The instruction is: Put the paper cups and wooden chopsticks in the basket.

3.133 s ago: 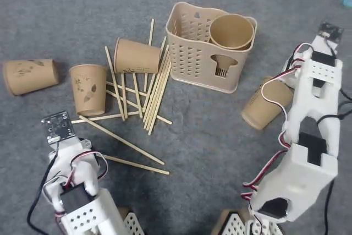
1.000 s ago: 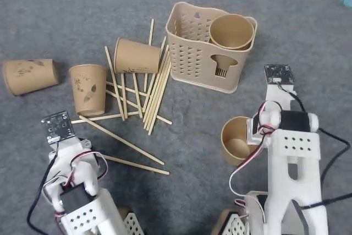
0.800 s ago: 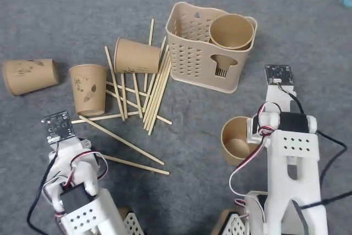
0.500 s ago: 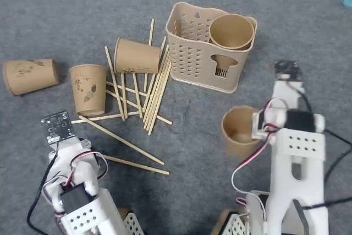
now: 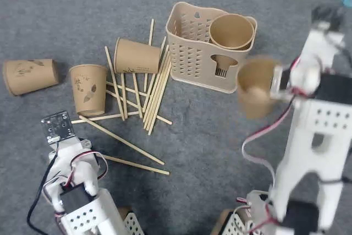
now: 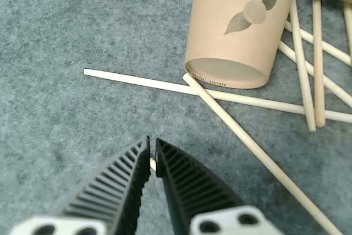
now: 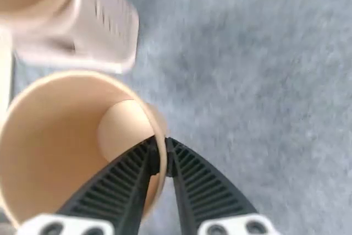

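My right gripper (image 7: pixel 160 155) is shut on the rim of a paper cup (image 7: pixel 71 147), held upright in the air (image 5: pixel 256 85) just beside the beige basket (image 5: pixel 204 53). One cup (image 5: pixel 231 31) stands inside the basket. Three more cups are on the carpet: two on their sides (image 5: pixel 136 56) and one on its side at far left (image 5: pixel 30 75). Wooden chopsticks (image 5: pixel 157 89) lie scattered between them. My left gripper (image 6: pixel 152 152) is shut and empty, low over the carpet near a chopstick (image 6: pixel 165 86) and a cup (image 6: pixel 245 26) lying on its side.
Grey carpet covers the table. The right arm's white body (image 5: pixel 313 147) rises over the right side. The left arm's base (image 5: pixel 74 191) sits at the front left. Open carpet lies in front of the basket.
My right gripper took the cup from the carpet at right, turned it upright and has lifted it up toward the basket. The left arm has not moved.
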{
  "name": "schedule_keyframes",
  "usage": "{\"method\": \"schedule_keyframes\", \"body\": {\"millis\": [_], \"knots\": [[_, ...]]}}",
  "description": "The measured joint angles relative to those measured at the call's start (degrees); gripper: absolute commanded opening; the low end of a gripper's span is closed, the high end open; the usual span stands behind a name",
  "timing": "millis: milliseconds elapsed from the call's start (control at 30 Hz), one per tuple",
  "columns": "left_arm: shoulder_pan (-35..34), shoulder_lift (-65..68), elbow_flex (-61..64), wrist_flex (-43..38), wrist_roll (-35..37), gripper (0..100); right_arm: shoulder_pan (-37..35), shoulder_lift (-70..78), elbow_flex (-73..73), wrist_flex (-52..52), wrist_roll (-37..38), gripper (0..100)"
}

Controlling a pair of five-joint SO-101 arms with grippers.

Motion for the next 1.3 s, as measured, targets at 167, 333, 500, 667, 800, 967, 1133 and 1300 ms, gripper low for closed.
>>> {"method": "schedule_keyframes", "body": {"millis": [167, 333, 500, 667, 800, 967, 1133, 1300], "knots": [[0.0, 0.0, 0.0, 0.0, 0.0, 1, -0.18, 13.01, -22.59, 0.09, -6.95, 0.6], [0.0, 0.0, 0.0, 0.0, 0.0, 1, -3.16, 20.92, -39.21, 0.09, -11.69, 0.6], [0.0, 0.0, 0.0, 0.0, 0.0, 1, -8.44, 25.05, -50.55, -0.18, -13.8, 0.6], [0.0, 0.0, 0.0, 0.0, 0.0, 1, -11.25, 28.22, -53.27, -0.7, -15.74, 0.6], [0.0, 0.0, 0.0, 0.0, 0.0, 1, -11.16, 31.47, -53.36, -0.7, -16.0, 0.6], [0.0, 0.0, 0.0, 0.0, 0.0, 1, -11.25, 35.52, -53.36, -0.7, -16.0, 0.6], [0.0, 0.0, 0.0, 0.0, 0.0, 1, -11.16, 39.3, -53.36, -0.88, -16.09, 0.6], [0.0, 0.0, 0.0, 0.0, 0.0, 1, -10.81, 40.88, -53.36, -0.88, -15.65, 0.6]]}}
